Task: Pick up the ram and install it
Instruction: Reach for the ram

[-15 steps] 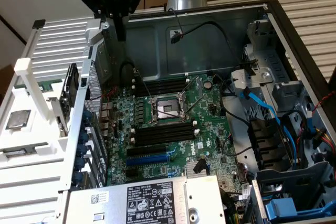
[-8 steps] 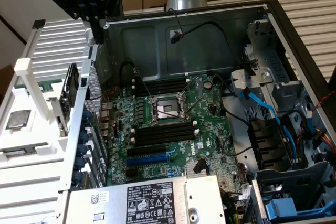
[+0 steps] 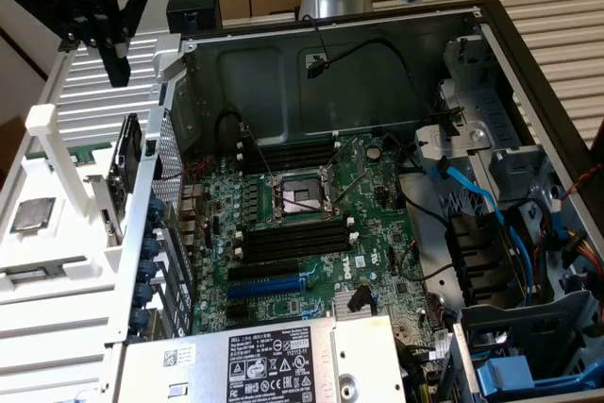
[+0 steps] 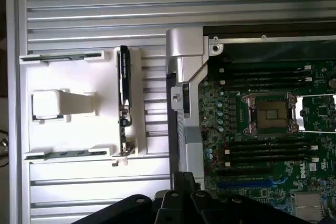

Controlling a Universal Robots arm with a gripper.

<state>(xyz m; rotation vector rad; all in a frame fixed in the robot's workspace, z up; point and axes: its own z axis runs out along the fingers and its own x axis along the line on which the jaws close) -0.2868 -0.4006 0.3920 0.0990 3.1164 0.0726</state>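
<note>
The ram [image 3: 128, 165] is the two green sticks in the end brackets of a white holder [image 3: 57, 252] at the exterior view's left, outside the computer case. From the wrist view it shows edge-on [image 4: 123, 103]. My gripper [image 3: 117, 68] hangs shut and empty high above the holder, apart from the ram. Its black fingertips [image 4: 181, 182] sit over the case's side wall, between holder and motherboard. Black memory slots [image 3: 293, 238] lie on either side of the processor socket [image 3: 297, 197] on the green motherboard [image 4: 262, 148].
The holder also carries a small square grey chip [image 3: 32, 214] and a dark upright card with a metal bracket. The case's metal wall [image 3: 165, 186] stands between holder and motherboard. Cables and blue drive bays [image 3: 500, 233] crowd the exterior view's right; a power supply [image 3: 274, 361] lies in front.
</note>
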